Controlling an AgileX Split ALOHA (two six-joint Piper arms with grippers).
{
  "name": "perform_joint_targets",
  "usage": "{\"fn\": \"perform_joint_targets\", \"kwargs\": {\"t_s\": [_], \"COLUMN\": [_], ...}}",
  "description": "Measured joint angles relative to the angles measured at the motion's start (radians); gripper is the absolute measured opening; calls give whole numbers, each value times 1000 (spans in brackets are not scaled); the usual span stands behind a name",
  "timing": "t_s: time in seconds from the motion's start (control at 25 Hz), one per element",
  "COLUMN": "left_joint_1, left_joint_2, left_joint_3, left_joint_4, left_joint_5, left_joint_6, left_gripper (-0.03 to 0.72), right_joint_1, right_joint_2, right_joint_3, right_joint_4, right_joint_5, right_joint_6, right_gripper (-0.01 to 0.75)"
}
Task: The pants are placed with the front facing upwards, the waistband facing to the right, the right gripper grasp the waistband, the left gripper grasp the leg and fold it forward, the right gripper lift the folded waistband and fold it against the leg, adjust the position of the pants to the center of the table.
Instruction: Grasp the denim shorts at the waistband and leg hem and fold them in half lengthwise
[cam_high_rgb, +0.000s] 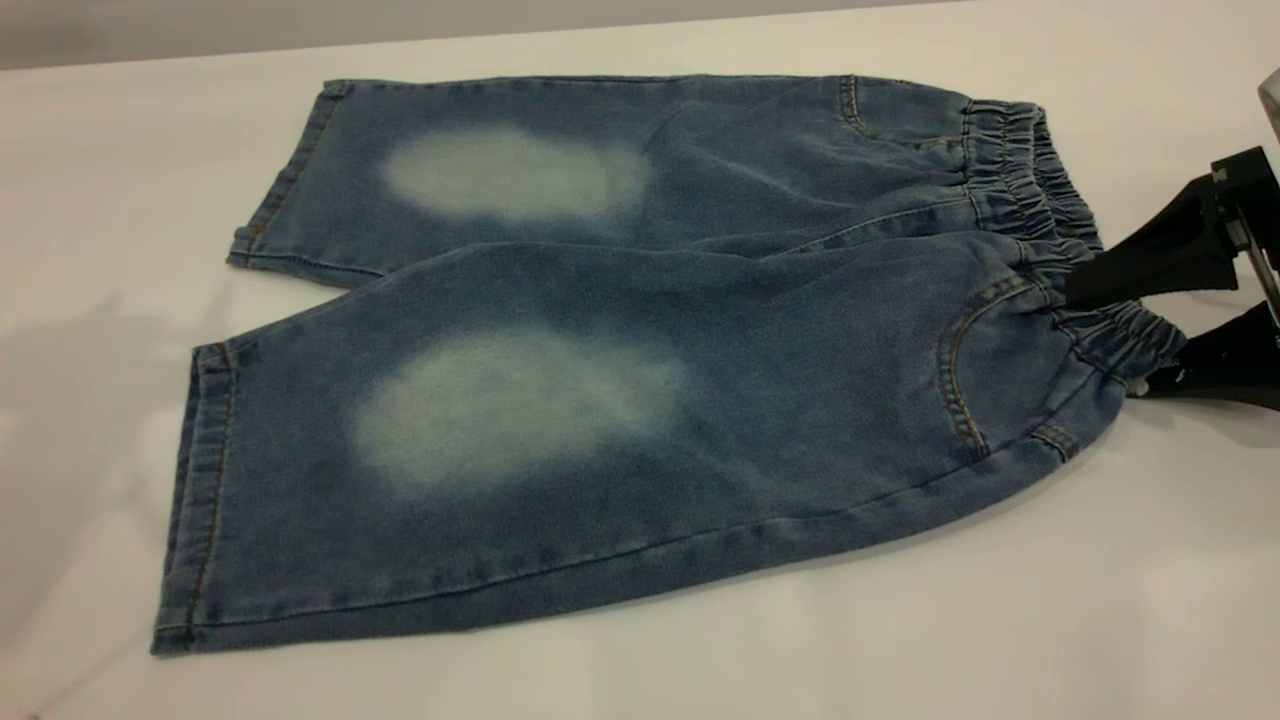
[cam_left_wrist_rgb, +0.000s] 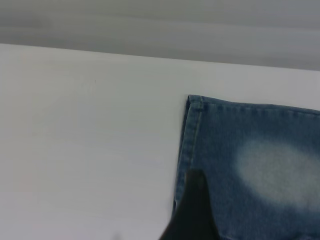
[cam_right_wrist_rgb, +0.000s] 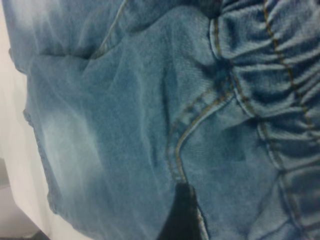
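My pants lie flat, front up, on the white surface: short, wide blue denim with tan stitching, a pale faded oval on each knee and a curved front pocket. The hems face left; the puckered elastic waistband faces right. My right pincer sits at the waistband's near end, its two black fingers spread apart, the band's edge between them. My left pincer hangs over the leg hem; only one dark finger shows, so I cannot tell if it is apart or together.
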Motion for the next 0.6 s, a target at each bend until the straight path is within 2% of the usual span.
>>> {"fn": "perform_joint_targets", "kwargs": {"t_s": [0.16, 0.4, 0.52, 0.6], "left_joint_1": [0, 0, 0, 0], "left_joint_2": [0, 0, 0, 0], "left_joint_3": [0, 0, 0, 0], "left_joint_4": [0, 0, 0, 0], "left_joint_5": [-1, -1, -1, -1], "left_joint_6": [0, 0, 0, 0], "left_gripper": [548, 548, 548, 548], "right_joint_1": [0, 0, 0, 0], "right_joint_2": [0, 0, 0, 0], "right_joint_3": [0, 0, 0, 0], "right_joint_4": [7, 28, 28, 28], "right_joint_5": [35, 23, 21, 19], "right_joint_6": [-49, -49, -48, -46], "right_gripper": [565, 554, 498, 423]}}
